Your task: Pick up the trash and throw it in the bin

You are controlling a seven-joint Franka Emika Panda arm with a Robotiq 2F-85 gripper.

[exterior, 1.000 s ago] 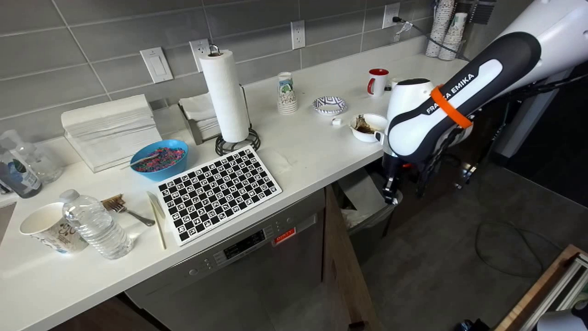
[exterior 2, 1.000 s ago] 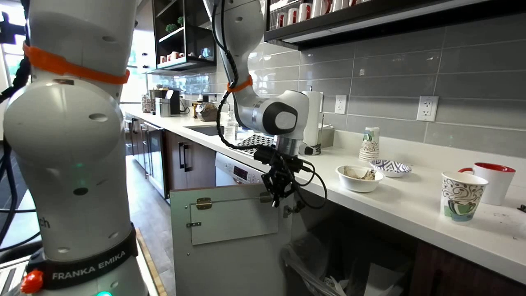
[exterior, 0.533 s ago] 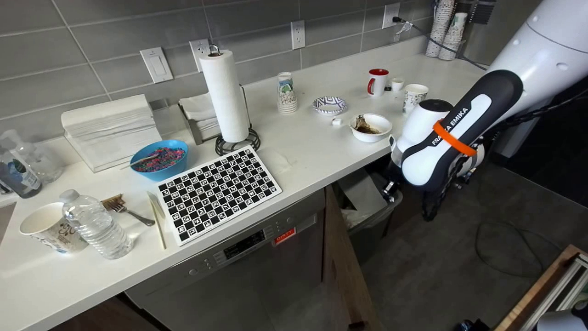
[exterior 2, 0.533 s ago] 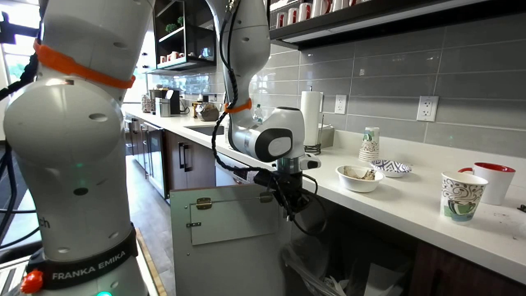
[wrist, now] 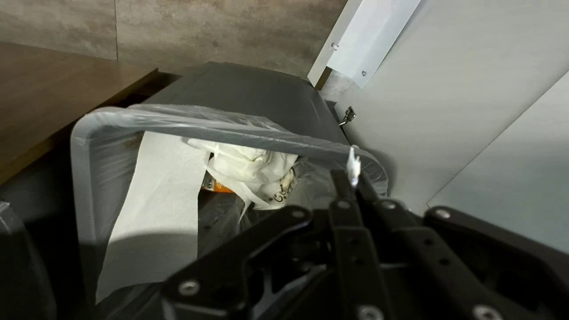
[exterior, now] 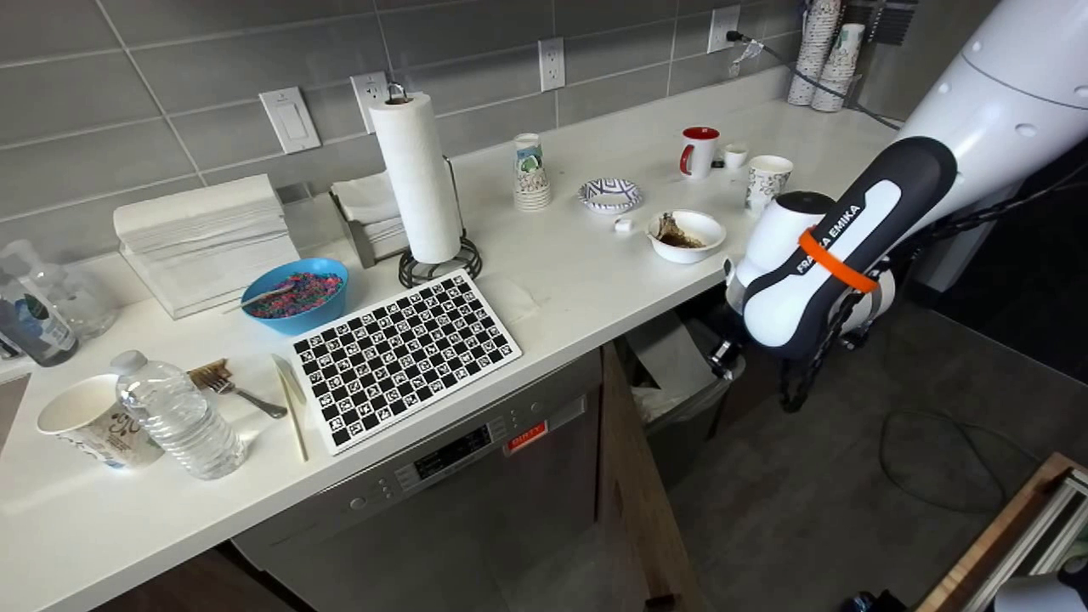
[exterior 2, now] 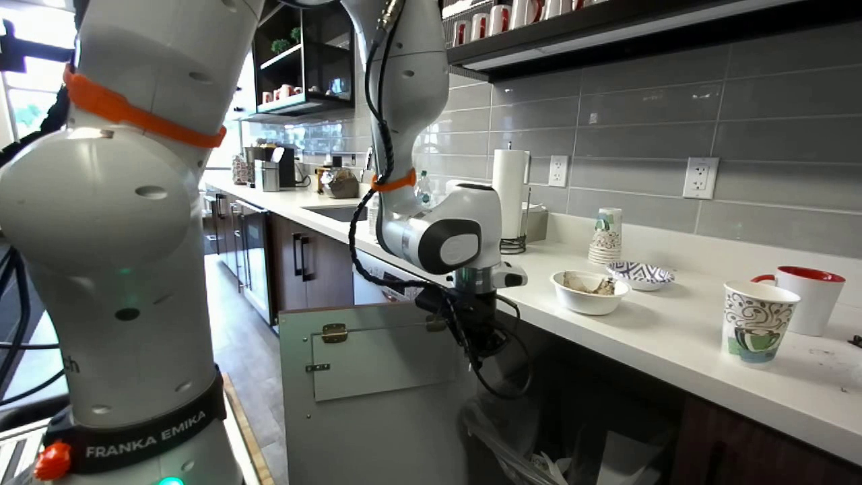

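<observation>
End effector (wrist: 353,182) narrow; I pinch small white scrap (wrist: 354,164) jutting toward 12 o'clock in wrist view. Bin (wrist: 82,169) lies below me, mouth spreading toward 9 o'clock from scrap; white paper (wrist: 162,191) inside, same direction, well apart from me.

Arm (exterior: 880,204): FRANKA EMIKA, white on the black stripe (exterior: 843,223), the first word partly behind the orange strap (exterior: 837,261)
Base (exterior 2: 161,465): FRANKA EMIKA, white on the black collar (exterior 2: 143,432)
Lower link (exterior 2: 121,283): only "ch" shows, near its edge
Dishwasher (exterior: 476,501): DIRTY, on the red tag (exterior: 526,436)
Display (exterior: 451,451): marks too small to read
Dark bottle (exterior: 25,327): label (exterior: 58,333) too small to read
</observation>
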